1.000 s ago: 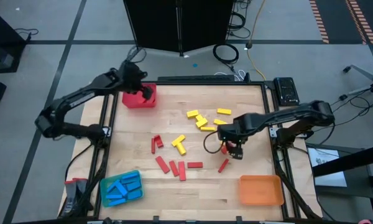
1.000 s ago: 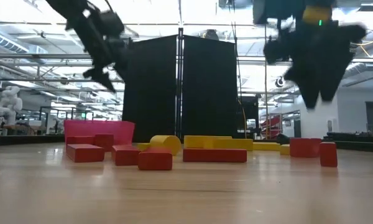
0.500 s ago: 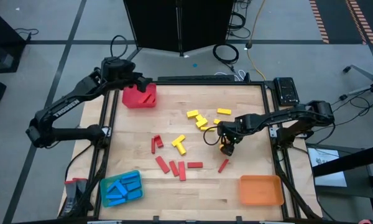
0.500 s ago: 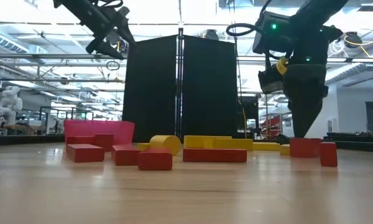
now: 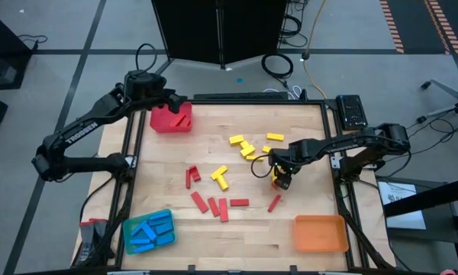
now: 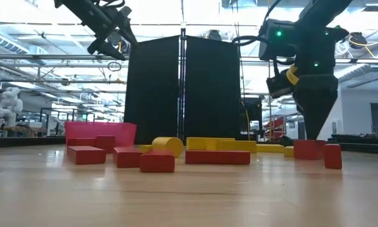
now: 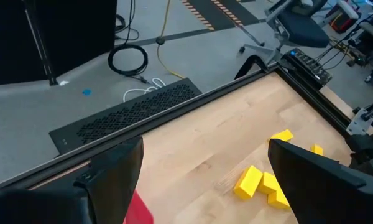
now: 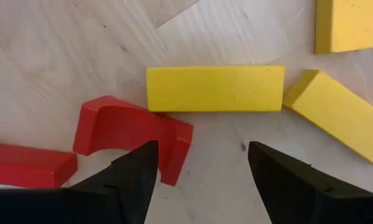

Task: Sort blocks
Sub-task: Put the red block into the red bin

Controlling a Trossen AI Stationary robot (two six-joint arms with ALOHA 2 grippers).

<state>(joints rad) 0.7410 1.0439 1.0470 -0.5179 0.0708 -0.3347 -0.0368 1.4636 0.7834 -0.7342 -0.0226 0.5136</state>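
Red bars (image 5: 214, 205) and yellow bars (image 5: 246, 147) lie flat and scattered on the wooden table; several blue bars lie in a blue tray (image 5: 147, 231). My right gripper (image 8: 202, 171) is open and points down, low over the table at centre right (image 5: 281, 180). Its fingers stand above a yellow bar (image 8: 214, 89) and a red arch-shaped block (image 8: 132, 134) and touch neither. My left gripper (image 7: 205, 186) is open and empty, high over the far edge of the red tray (image 5: 170, 119). A red bar (image 5: 182, 120) lies in that tray.
An orange tray (image 5: 319, 233) stands at the near right corner. More yellow bars (image 8: 342, 118) lie close beside my right gripper, and a red bar (image 8: 28, 165) lies on its other side. A black device (image 5: 352, 111) sits off the table's far right corner.
My left gripper has risen and drawn back from over the red tray toward the far left corner; a red bar now shows lying in the tray. My right gripper has come down close to the table and shifted slightly toward the left edge.
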